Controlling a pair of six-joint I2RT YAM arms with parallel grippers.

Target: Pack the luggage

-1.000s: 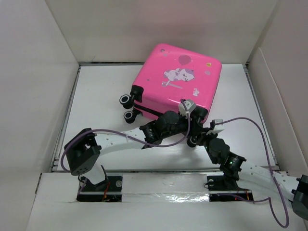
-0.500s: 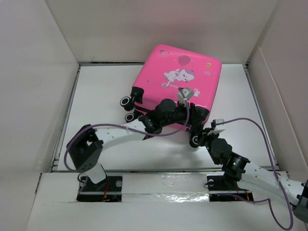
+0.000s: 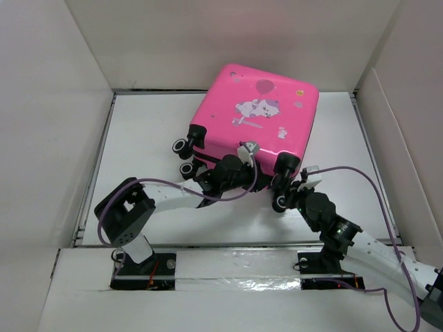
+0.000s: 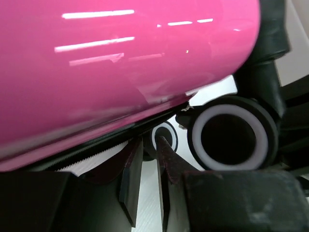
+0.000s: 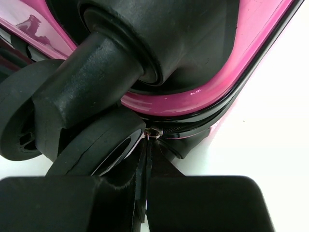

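White wall (image 3: 41, 104) on the left, white desk (image 3: 138, 131) beside it. Left arm (image 3: 173, 197) reaches from the near-left base twd the centre, low over the desk.

The luggage (image 3: 256, 111) lies flat on the desk, centre-far, shell shut, pink printed side up, one corner twd the far wall. Its left wheel pair (image 3: 183, 155) sticks out at the left corner.

Left fingers (image 4: 129, 179) sit at the near edge of the luggage, btwn the two wheel pairs, just under the pink shell. They stand a thin slit apart w/ white desk showing thru, nothing seen btwn them. Tips point at the zip track (image 4: 96, 157); a white-ringed wheel (image 4: 227, 135) is just right of them.

Right wheel pair (image 3: 280, 200) is at the near-right corner. Right fingers (image 5: 141, 169) are pressed together there, tips up against a small metal zip puller (image 5: 148, 134) on the black trim, beside a black wheel (image 5: 96, 145); can't tell if its tab is pinched.

Purple cable (image 3: 360, 180) loops over the right arm (image 3: 332, 225)
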